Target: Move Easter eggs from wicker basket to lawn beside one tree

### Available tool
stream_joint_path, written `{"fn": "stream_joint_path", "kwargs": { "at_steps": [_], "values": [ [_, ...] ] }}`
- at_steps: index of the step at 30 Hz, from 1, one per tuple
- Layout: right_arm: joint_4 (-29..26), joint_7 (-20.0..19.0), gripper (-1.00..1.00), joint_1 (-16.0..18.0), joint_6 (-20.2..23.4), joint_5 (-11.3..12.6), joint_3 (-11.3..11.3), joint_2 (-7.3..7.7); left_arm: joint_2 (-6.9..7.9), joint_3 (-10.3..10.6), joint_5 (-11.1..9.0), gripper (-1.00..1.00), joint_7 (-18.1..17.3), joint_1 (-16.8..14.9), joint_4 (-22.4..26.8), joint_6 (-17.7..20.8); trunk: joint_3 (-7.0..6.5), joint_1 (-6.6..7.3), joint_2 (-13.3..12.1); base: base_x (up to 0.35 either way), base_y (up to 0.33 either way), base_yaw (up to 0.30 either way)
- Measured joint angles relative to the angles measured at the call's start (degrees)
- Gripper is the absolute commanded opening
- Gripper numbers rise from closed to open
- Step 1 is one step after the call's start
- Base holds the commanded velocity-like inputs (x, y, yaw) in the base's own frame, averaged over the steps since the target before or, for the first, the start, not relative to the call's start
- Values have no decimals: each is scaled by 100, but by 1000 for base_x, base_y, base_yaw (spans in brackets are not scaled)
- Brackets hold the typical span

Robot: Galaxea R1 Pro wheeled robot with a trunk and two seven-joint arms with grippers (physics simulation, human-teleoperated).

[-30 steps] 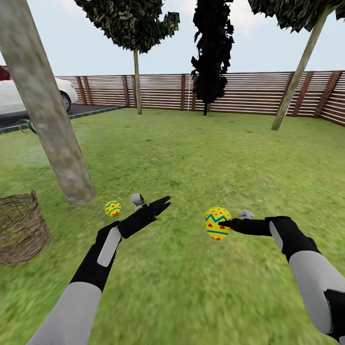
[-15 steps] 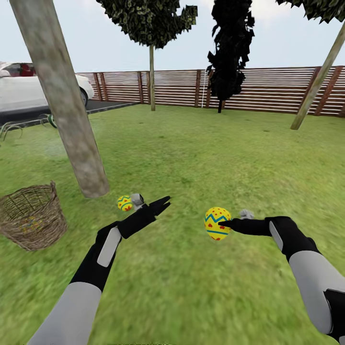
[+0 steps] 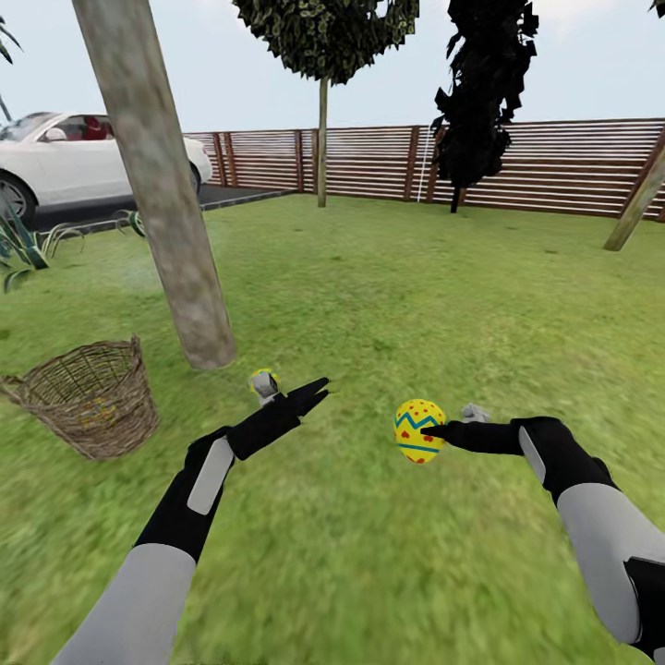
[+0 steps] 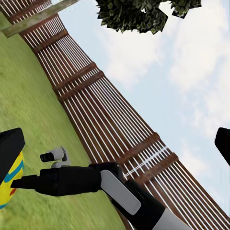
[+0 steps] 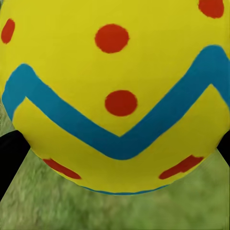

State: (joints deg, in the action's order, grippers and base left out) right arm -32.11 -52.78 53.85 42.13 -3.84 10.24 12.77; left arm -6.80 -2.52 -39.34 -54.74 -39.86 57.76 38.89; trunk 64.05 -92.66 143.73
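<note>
In the head view my right gripper [image 3: 429, 430] is shut on a yellow Easter egg [image 3: 414, 434] with a blue zigzag and red dots, held above the lawn [image 3: 388, 296]. In the right wrist view that egg [image 5: 115, 96] sits between the fingertips [image 5: 9, 153]. My left gripper [image 3: 316, 392] is open and holds nothing, its fingers [image 4: 9, 148] spread wide. Another egg [image 3: 264, 377] lies on the grass by the thick grey-brown tree [image 3: 175, 212], partly hidden behind my left wrist. The wicker basket [image 3: 92, 397] stands left of the trunk; a faint yellow patch shows through its weave.
A white car [image 3: 74, 157] is parked on the dark driveway at the far left, with a spiky plant [image 3: 23, 245] beside it. A slatted wooden fence [image 3: 536, 171] closes the back. A thin tree [image 3: 322, 148], a dark tree [image 3: 480, 102] and a leaning trunk [image 3: 637, 208] stand farther off.
The whole picture has shifted right, so the camera has turned left; trunk, basket and car now sit further right in view. Both arms hold the same pose, egg still gripped.
</note>
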Motion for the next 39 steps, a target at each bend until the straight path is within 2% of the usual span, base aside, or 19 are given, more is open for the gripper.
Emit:
{"fn": "stream_joint_path", "kwargs": {
  "at_steps": [5, 13, 39],
  "values": [
    [0, 0, -100, 0, -1, -3, 0, 0, -1, 0, 0, 100, 0, 0, 0, 0, 36, 2, 0, 240, 0, 183],
    [6, 11, -100, -10, -4, -36, -10, 1, -1, 1, -1, 100, 1, -1, -1, 0, 46, 3, 0, 337, 0, 25],
    [5, 82, -100, -9, -5, -22, -10, -2, -1, 5, 8, 100, 20, 0, -8, -151, 236, 3, 0, 339, 0, 163]
  ]
}}
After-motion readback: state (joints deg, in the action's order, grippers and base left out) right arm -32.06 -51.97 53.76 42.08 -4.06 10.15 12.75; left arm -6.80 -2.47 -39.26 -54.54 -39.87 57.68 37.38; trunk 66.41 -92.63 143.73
